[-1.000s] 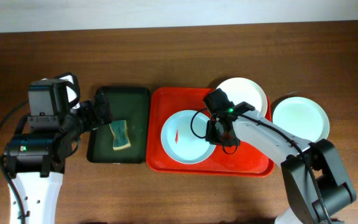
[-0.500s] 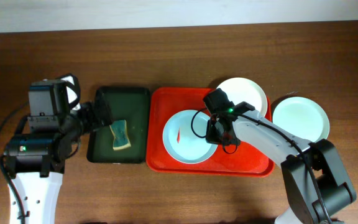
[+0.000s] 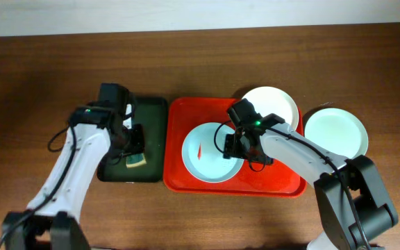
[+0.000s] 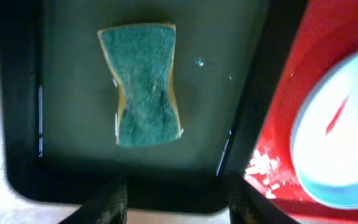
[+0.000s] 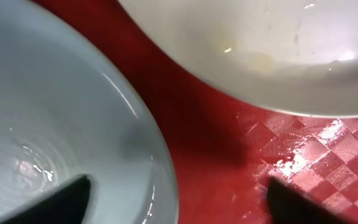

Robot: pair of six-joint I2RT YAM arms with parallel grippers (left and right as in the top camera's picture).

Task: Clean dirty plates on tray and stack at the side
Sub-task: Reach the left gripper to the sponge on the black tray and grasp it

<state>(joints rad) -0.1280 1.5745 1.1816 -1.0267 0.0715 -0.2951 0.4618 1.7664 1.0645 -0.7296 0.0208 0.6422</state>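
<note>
The red tray [image 3: 178, 114] holds a pale blue plate [image 3: 207, 158] with a red smear. A white plate [image 3: 269, 105] rests over the tray's back right rim. A mint plate [image 3: 335, 133] lies on the table to the right. My right gripper [image 3: 244, 147] stands open, its fingers on either side of the blue plate's right rim [image 5: 160, 180], holding nothing. The white plate [image 5: 260, 50] is just beyond it. My left gripper [image 3: 134, 139] hovers open over the green-topped sponge [image 4: 143, 84], and its fingers [image 4: 107, 202] frame the dark tray's near rim.
The sponge [image 3: 137, 162] lies in a narrow dark green tray [image 3: 153, 111] left of the red tray. White glints [image 4: 261, 167] dot the red tray's corner near the blue plate [image 4: 337, 137]. Wet patches show on the red tray floor [image 5: 328, 149].
My left arm has swung in from the table's left side to above the sponge. My right gripper has opened at the blue plate's rim, after nudging the plate slightly right.
</note>
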